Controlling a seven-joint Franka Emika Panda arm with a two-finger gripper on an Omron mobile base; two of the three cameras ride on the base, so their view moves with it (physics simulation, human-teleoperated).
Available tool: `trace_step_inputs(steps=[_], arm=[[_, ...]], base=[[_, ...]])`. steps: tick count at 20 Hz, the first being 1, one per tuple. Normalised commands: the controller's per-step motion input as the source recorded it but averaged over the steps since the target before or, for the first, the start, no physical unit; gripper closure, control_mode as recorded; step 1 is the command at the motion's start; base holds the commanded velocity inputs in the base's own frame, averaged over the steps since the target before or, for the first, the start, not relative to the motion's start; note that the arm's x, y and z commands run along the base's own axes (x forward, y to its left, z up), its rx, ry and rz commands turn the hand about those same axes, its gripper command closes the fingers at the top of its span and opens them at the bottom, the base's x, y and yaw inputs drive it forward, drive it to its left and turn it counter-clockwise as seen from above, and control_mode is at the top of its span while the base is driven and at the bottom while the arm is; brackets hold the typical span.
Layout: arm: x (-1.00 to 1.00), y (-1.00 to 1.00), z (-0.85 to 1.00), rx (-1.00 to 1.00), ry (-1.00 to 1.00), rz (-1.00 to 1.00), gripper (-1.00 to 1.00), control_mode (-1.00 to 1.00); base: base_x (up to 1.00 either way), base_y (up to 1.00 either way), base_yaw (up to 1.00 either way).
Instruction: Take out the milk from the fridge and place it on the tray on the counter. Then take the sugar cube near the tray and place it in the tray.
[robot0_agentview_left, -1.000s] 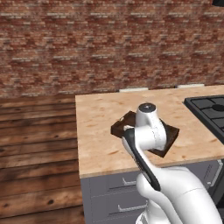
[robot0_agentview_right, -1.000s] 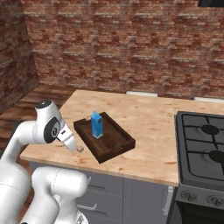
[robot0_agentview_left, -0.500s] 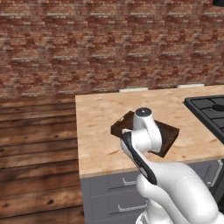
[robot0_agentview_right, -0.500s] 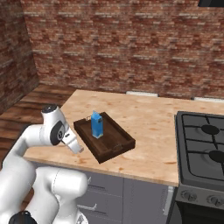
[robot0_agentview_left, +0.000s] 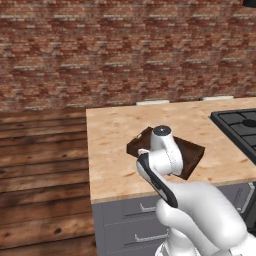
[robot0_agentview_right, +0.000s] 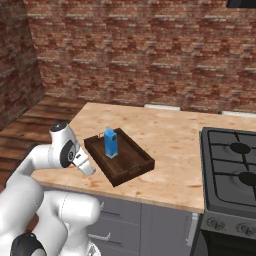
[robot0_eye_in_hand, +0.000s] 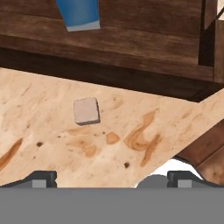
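The bright-blue milk (robot0_agentview_right: 111, 142) carton stands upright in the dark-brown wooden tray (robot0_agentview_right: 133, 173) on the counter (robot0_agentview_right: 170, 145). In the hand view the carton's base (robot0_eye_in_hand: 78, 15) shows at the top, beyond the tray's near wall (robot0_eye_in_hand: 109, 65). The sugar cube (robot0_eye_in_hand: 86, 110) lies on the bare counter (robot0_eye_in_hand: 57, 144) just outside that wall, a little left of centre ahead of my gripper (robot0_eye_in_hand: 113, 179). The gripper is open with its fingertips (robot0_eye_in_hand: 41, 178) wide apart and nothing between them. From the right base view it (robot0_agentview_right: 91, 172) hangs low by the tray's front-left side. The fridge is out of view.
A black gas stove (robot0_agentview_right: 232, 165) takes up the counter's right end. Behind the counter runs a brick wall (robot0_agentview_right: 150, 55). The counter's left edge drops to a wooden floor (robot0_agentview_left: 45, 165). Grey drawers (robot0_agentview_left: 130, 220) with silver handles sit below the front edge.
The arm has shifted slightly left and lower beside the tray's near side. The jaws have stayed open, and the milk and tray have not moved.
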Motion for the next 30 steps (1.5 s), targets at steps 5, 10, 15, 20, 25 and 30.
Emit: trace_step_inputs(steps=[5, 10, 15, 20, 25, 30], arm=[[0.05, 0.00, -0.12, 0.00, 0.00, 0.00, -1.00, -1.00], [0.03, 0.00, -0.02, 0.00, 0.00, 0.00, -1.00, -1.00], [0.02, -0.10, -0.13, 0.00, -0.06, 0.00, -1.00, -1.00], [0.05, -0.14, -0.15, 0.00, -0.04, 0.00, -1.00, -1.00], [0.05, -0.02, -0.14, 0.00, 0.00, 0.00, -1.00, -1.00], [0.02, 0.00, -0.17, 0.00, 0.00, 0.00, -1.00, -1.00]], base=[[0.00, 0.00, 0.00], [0.00, 0.00, 0.00], [0.00, 0.00, 0.00], [0.00, 0.00, 0.00], [0.00, 0.00, 0.00], [0.00, 0.00, 0.00]])
